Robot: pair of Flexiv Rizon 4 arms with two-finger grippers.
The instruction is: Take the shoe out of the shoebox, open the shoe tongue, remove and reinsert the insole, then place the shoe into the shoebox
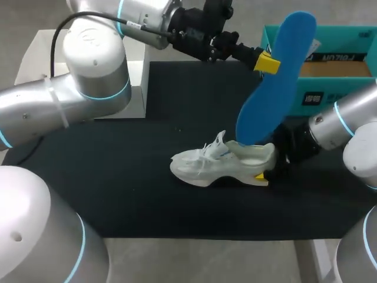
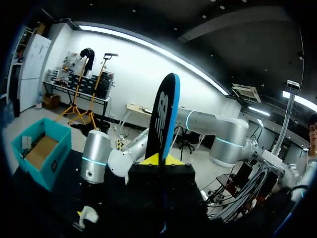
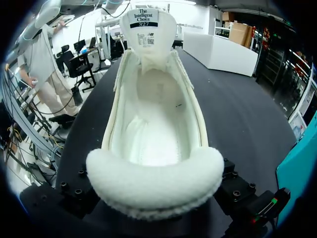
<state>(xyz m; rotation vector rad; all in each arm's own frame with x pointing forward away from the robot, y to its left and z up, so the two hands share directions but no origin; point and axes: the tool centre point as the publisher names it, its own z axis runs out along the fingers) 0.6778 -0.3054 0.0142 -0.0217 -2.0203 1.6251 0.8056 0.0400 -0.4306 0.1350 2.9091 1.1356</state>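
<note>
Black mat (image 1: pixel 147 177) covers the table. Teal shoebox (image 1: pixel 330 88) sits open at the far right corner. White sneaker (image 1: pixel 218 165) stands upright mid-mat, tongue pulled forward (inside bare in the right wrist view (image 3: pixel 156 134)). Blue insole (image 1: pixel 277 88) hangs tilted above the heel, lower end well clear of the shoe's opening. Left gripper (image 1: pixel 268 62) pinches the insole's upper part. Right gripper (image 1: pixel 266 171) clasps the sneaker's heel, fingers wide.

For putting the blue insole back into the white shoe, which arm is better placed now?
Left: the left gripper holds the blue foam insole over the white shoe; the right gripper is at the heel.
</note>
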